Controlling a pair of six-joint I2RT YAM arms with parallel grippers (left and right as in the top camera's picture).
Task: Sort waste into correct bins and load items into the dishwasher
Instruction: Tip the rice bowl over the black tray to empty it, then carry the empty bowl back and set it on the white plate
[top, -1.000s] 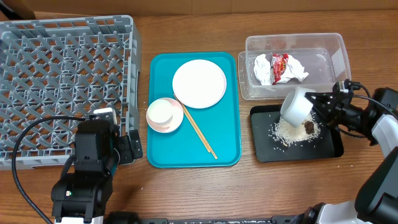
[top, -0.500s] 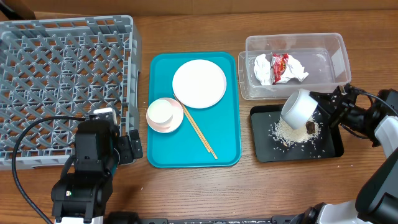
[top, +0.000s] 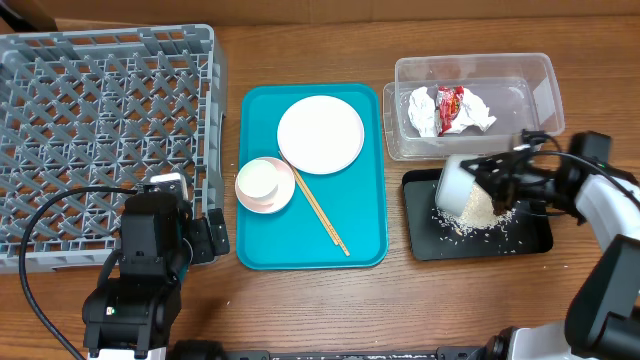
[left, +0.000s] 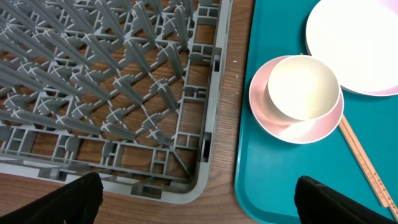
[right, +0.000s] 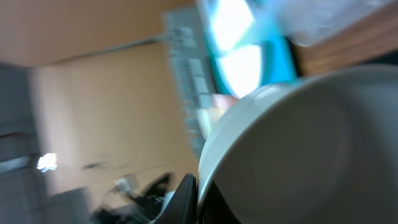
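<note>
My right gripper (top: 498, 184) is shut on the rim of the small white bowl (top: 455, 184) and holds it tipped over the black tray (top: 530, 238). Loose rice (top: 478, 212) lies on that tray; the brown lump is hidden. In the blurred right wrist view the bowl (right: 298, 149) fills the lower right of the frame. The crumpled napkin (top: 424, 110) and red wrapper (top: 452, 107) lie in the clear tub (top: 540, 80). The white plate (top: 320, 134), the pink bowl (top: 280, 199) holding the white cup (top: 258, 179), and the chopsticks (top: 322, 212) sit on the teal tray (top: 365, 240). My left gripper (left: 199, 205) is open and empty.
The grey dish rack (top: 100, 120) fills the left of the table; its near corner (left: 205, 168) lies just ahead of my left gripper. In the left wrist view the cup (left: 305, 87) in the pink bowl (left: 292, 130) sits beside the rack, on the teal tray (left: 267, 186).
My right gripper has turned and swung the white bowl leftward, tipping it further, mouth down over the rice on the black tray. The left arm has not moved.
</note>
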